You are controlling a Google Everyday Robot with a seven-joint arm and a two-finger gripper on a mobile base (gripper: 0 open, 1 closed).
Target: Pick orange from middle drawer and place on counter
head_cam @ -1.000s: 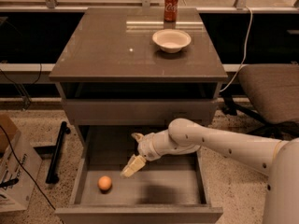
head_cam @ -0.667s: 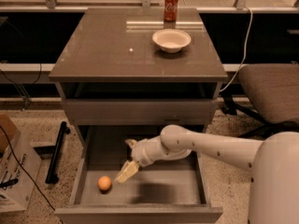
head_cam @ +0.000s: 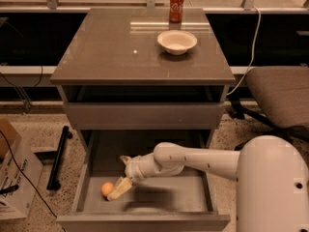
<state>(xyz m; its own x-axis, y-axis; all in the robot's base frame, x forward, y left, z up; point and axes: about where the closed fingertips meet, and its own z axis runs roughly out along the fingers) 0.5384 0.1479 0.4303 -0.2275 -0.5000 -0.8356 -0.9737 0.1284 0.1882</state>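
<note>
Jaws spread apart and gripping nothing, the gripper (head_cam: 119,178) sits low in the open middle drawer (head_cam: 169,199). Its nearer jaw is just right of the one orange (head_cam: 106,189), a small smooth ball on the flat grey floor near the drawer's left wall. The one white arm (head_cam: 203,161) reaches in from the right, lying almost level, its rounded wrist bent down and leftward. Farther off, the glossy grey-brown desk (head_cam: 96,52) carries one round white bowl (head_cam: 177,41) and, beyond it, one red can (head_cam: 176,6).
</note>
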